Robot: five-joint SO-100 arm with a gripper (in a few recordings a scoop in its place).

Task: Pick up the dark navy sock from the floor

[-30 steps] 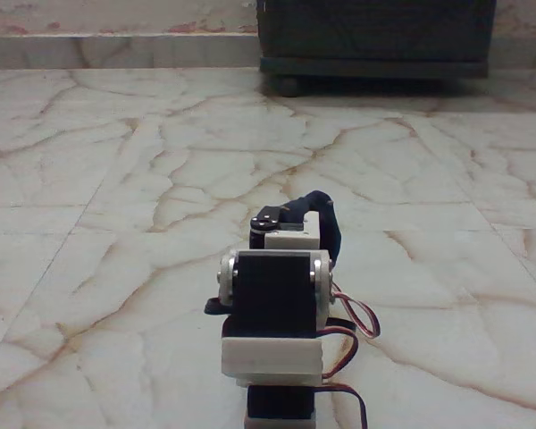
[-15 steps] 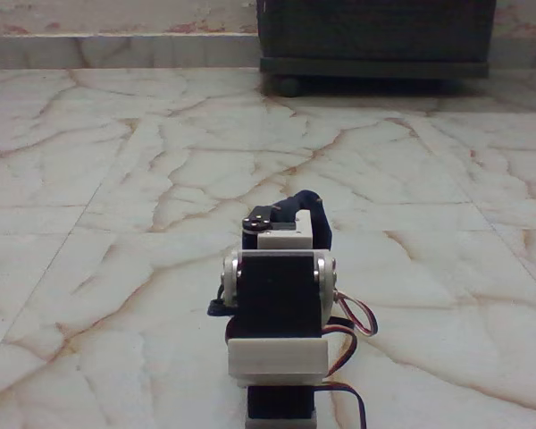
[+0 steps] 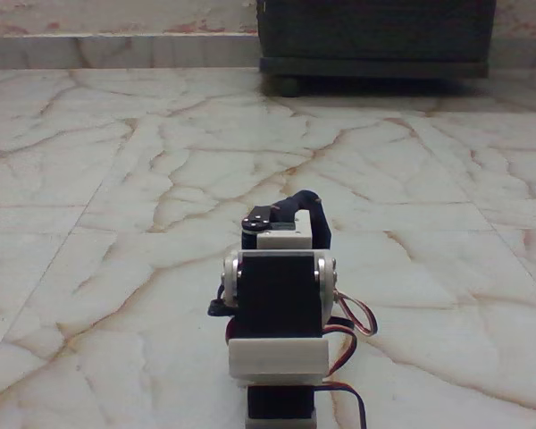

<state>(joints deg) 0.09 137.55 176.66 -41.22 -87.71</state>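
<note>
1. Over the last second the arm (image 3: 277, 299) has swung a little to the left in the fixed view and is now still. The dark loop over its far end has shifted left with it and now bulges less to the right.
2. That suggests the sock moved along with the tool rather than lying loose, but no lift is under way now. This is a judgement, not something seen.
3. The tool sits beyond the arm's own blocks, hidden from the camera; whether it is open or clamped cannot be told.
4. The sock (image 3: 305, 202) arches just above and right of the wrist, clear of the floor (image 3: 116, 179).
</note>
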